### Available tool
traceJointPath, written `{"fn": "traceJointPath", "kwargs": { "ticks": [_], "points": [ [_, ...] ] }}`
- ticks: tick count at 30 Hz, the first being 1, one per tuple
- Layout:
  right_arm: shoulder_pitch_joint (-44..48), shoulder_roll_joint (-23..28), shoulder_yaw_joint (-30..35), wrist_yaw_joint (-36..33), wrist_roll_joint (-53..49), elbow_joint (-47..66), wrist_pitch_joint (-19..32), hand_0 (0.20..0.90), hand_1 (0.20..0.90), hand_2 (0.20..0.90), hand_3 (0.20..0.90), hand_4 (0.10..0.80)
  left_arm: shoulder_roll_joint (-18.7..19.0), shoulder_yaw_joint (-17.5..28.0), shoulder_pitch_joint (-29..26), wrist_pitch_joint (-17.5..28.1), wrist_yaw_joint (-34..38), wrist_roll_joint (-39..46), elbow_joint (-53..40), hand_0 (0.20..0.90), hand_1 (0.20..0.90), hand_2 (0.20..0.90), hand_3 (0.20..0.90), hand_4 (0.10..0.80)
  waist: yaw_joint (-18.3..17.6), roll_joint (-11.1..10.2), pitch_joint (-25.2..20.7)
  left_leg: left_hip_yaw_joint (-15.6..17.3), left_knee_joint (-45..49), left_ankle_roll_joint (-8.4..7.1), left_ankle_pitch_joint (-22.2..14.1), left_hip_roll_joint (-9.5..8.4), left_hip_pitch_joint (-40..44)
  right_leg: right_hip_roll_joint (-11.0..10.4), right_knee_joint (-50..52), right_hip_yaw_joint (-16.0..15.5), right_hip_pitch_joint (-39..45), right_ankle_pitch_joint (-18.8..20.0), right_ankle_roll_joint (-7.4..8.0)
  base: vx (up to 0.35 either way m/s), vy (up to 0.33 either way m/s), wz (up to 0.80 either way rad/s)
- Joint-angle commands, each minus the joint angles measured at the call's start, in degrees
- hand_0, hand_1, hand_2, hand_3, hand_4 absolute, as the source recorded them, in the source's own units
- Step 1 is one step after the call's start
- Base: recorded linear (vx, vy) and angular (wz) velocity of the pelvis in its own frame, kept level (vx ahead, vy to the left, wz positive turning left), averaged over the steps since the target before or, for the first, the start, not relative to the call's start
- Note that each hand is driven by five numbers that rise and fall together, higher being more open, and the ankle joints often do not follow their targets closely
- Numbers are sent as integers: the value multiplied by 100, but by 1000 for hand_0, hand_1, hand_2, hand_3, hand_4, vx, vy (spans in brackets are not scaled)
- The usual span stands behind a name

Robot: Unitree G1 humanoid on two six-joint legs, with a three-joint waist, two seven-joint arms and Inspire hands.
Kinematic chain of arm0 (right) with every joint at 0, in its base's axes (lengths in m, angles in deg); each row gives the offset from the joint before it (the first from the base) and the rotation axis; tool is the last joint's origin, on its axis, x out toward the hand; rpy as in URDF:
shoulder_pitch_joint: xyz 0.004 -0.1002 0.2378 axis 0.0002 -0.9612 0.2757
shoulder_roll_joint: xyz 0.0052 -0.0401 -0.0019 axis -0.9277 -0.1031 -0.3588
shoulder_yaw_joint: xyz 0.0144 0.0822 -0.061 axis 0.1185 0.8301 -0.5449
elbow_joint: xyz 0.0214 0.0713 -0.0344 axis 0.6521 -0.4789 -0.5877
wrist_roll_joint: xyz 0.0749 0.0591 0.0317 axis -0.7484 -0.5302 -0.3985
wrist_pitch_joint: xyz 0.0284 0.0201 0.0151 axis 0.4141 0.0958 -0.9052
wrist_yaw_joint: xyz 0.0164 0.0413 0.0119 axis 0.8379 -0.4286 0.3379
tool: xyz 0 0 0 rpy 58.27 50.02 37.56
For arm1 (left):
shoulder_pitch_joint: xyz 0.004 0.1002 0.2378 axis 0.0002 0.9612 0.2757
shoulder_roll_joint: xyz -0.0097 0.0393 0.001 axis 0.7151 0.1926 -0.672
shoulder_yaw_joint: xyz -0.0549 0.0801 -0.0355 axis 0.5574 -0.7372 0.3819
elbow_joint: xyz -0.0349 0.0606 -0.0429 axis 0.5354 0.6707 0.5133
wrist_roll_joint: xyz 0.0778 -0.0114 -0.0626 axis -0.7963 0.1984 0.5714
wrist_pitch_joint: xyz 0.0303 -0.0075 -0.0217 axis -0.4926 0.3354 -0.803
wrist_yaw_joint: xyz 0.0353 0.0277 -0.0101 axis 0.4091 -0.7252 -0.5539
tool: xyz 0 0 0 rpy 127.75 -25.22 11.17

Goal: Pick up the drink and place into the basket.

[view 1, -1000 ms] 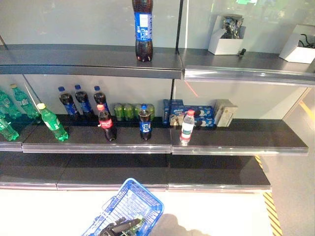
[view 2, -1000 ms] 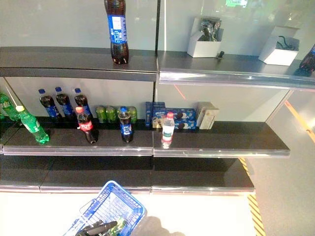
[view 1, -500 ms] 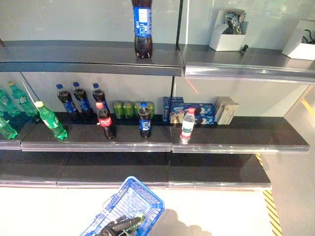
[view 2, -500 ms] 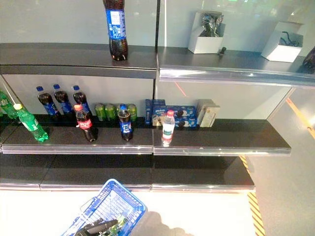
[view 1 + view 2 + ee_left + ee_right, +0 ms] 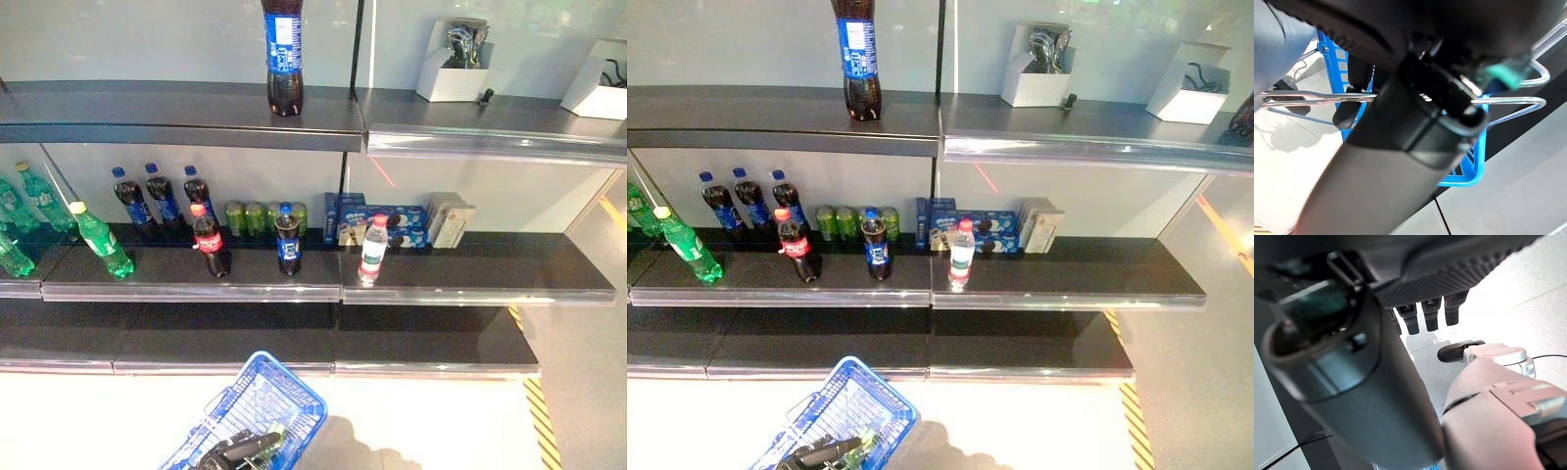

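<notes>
Drinks stand on the middle shelf (image 5: 470,279): a red-labelled cola bottle (image 5: 212,243), a blue-labelled cola bottle (image 5: 287,241) and a clear water bottle (image 5: 372,251) near the front edge. A green bottle (image 5: 102,243) stands further left. A large cola bottle (image 5: 282,57) stands on the top shelf. My left hand (image 5: 240,450) is shut on the wire handles (image 5: 1317,98) of the blue basket (image 5: 265,397), which hangs low in front of the shelves. My right hand (image 5: 1352,382) hangs over the floor with its fingers (image 5: 1425,316) relaxed and holds nothing.
Dark bottles (image 5: 163,199) and green cans (image 5: 257,217) stand at the back of the middle shelf, with blue snack boxes (image 5: 377,223) and a beige box (image 5: 449,221) to the right. White boxes (image 5: 453,69) sit on the top shelf. A yellow-black stripe (image 5: 541,421) marks the floor at the right.
The whole picture has shifted slightly since one second ago, so the camera moved. The bottles, the basket and my hands keep their places.
</notes>
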Motion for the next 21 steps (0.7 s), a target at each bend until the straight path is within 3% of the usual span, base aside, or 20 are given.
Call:
{"fn": "traceJointPath", "kwargs": {
  "ticks": [1,5,7,9,10,13,14,16,17,21],
  "points": [
    [300,77,-257,117,161,-428,-23,900,900,900,900,800,232,-231,-123,155,-107,-99,109,300,300,300,200,100,98,213,275,1,-2,-84,-200,-177,-55,170,208,-192,45,-224,163,-57,-115,5],
    [485,282,-276,18,292,-317,-176,900,900,900,900,800,17,-383,-225,229,-155,331,-148,300,300,300,200,100,178,390,572,-72,316,-293,91,-74,-497,65,471,-356,-242,-277,30,-163,-27,13],
    [521,327,-230,-97,185,-298,-177,900,900,900,900,800,-59,-445,-263,201,-201,282,-360,300,300,300,200,100,270,463,738,59,500,-400,366,66,-831,-6,586,-568,-270,-300,6,-185,-10,37],
    [519,325,-167,-162,71,-314,-154,900,900,900,900,800,-66,-436,-296,149,-214,123,-455,300,300,300,200,100,284,488,797,463,329,-459,517,273,-876,-49,641,-792,-238,-336,31,-100,-30,73],
    [484,332,-99,-206,-104,-346,-91,900,900,900,900,800,-39,-428,-335,126,-186,-31,-472,300,300,300,200,100,224,493,815,1149,69,-617,759,563,-846,-81,648,-1062,-94,-448,92,-59,-7,117],
    [442,371,-26,-215,-138,-388,-2,900,900,900,900,800,12,-350,-368,64,-79,-163,-398,300,300,300,200,100,169,439,757,1720,66,-711,940,791,-868,-142,627,-1427,74,-534,100,-27,38,109],
    [430,400,9,-168,-59,-430,29,900,900,900,900,800,52,-294,-373,92,-75,-153,-257,300,300,300,200,100,159,384,672,1956,105,-641,838,790,-752,-205,609,-1589,125,-537,98,22,133,112],
    [416,409,36,-135,57,-444,65,900,900,900,900,800,99,-215,-417,105,-107,-72,-119,300,300,300,200,100,150,293,589,2079,269,-510,579,703,-648,-301,611,-1716,159,-520,109,94,169,81],
    [403,401,28,-134,113,-448,74,900,900,900,900,800,126,-164,-439,121,-158,-85,-32,300,300,300,200,100,187,278,515,1936,187,-466,503,574,-559,-314,713,-1709,160,-550,129,176,211,50],
    [329,351,66,-58,103,-430,144,900,900,900,900,800,173,-116,-415,185,-208,-164,106,300,300,300,200,100,324,174,455,1622,208,-377,415,359,-572,-390,767,-1637,295,-530,208,200,208,45]
  ]
}}
